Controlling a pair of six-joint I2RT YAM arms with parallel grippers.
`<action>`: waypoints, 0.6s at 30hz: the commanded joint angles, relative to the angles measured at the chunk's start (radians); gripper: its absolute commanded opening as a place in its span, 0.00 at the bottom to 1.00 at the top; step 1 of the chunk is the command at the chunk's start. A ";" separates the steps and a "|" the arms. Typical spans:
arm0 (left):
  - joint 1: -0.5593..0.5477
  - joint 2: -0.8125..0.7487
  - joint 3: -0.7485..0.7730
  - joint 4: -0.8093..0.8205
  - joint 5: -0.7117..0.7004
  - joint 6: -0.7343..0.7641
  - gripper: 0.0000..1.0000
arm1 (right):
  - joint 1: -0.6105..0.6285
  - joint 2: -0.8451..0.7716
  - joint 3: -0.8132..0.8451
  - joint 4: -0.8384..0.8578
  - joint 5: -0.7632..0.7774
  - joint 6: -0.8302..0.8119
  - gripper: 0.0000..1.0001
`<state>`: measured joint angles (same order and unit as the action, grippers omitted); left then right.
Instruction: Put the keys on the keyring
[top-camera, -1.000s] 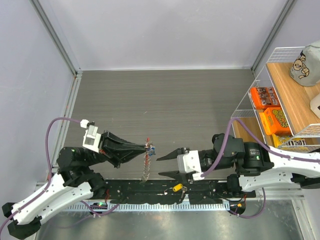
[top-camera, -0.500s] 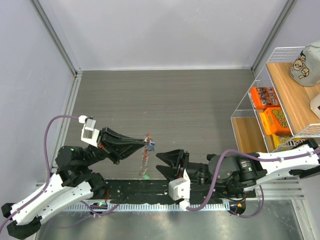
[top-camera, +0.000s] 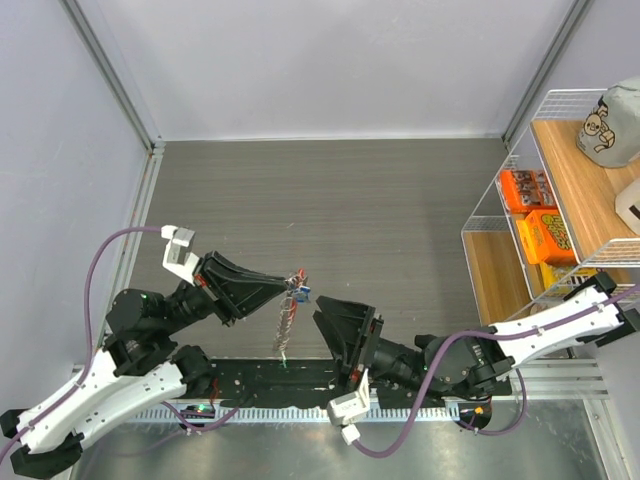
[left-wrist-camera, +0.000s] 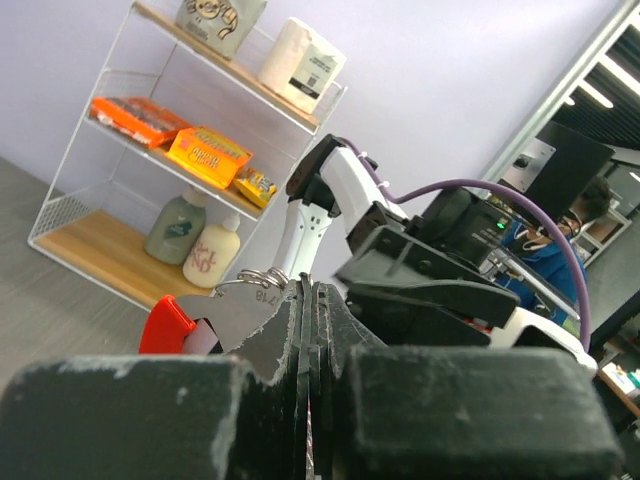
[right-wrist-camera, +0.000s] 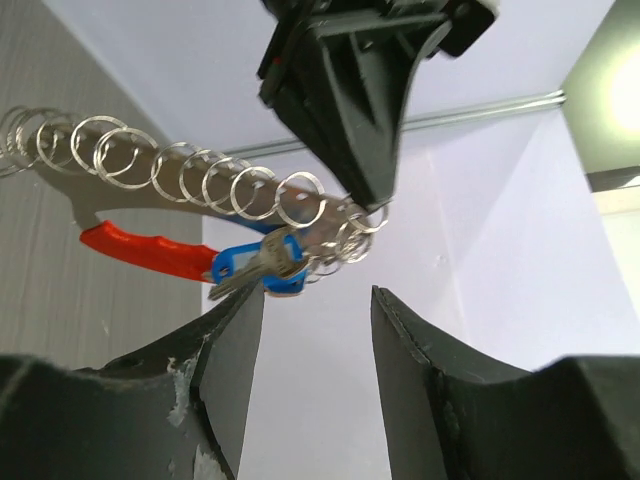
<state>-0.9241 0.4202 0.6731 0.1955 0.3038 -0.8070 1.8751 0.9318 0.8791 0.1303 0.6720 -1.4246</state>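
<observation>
My left gripper (top-camera: 288, 287) is shut on the keyring (right-wrist-camera: 350, 232) and holds it up off the table. From the ring hangs a chain of silvery loops (top-camera: 285, 328), which shows as a row of rings (right-wrist-camera: 180, 165) in the right wrist view. Keys with a blue tag (right-wrist-camera: 255, 268) and a red tag (right-wrist-camera: 140, 250) dangle at the ring. In the left wrist view a stamped key with its red tag (left-wrist-camera: 165, 325) lies against the shut fingers (left-wrist-camera: 290, 330). My right gripper (right-wrist-camera: 316, 295) is open just below the blue-tagged key, with nothing between its fingers.
A wire shelf unit (top-camera: 560, 200) with orange and yellow packets stands at the right edge. A black rail (top-camera: 250, 382) runs along the near edge under both arms. The grey wood-grain table (top-camera: 330, 200) reaches back to the white walls.
The right arm has turned its gripper almost in place beside the hanging keys, and its jaws have widened a little. The left gripper has shifted slightly with the keyring.
</observation>
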 joint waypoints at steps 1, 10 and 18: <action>0.002 -0.024 0.049 -0.067 -0.077 -0.067 0.00 | 0.081 0.013 -0.011 0.198 0.083 -0.207 0.53; 0.002 -0.031 0.042 -0.105 -0.115 -0.104 0.00 | 0.134 0.052 -0.017 0.215 0.109 -0.299 0.53; 0.002 -0.037 0.048 -0.130 -0.108 -0.112 0.00 | 0.127 0.064 -0.035 0.233 0.098 -0.362 0.53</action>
<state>-0.9234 0.3965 0.6735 0.0387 0.2035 -0.9073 1.9926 0.9913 0.8387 0.2977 0.7635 -1.7115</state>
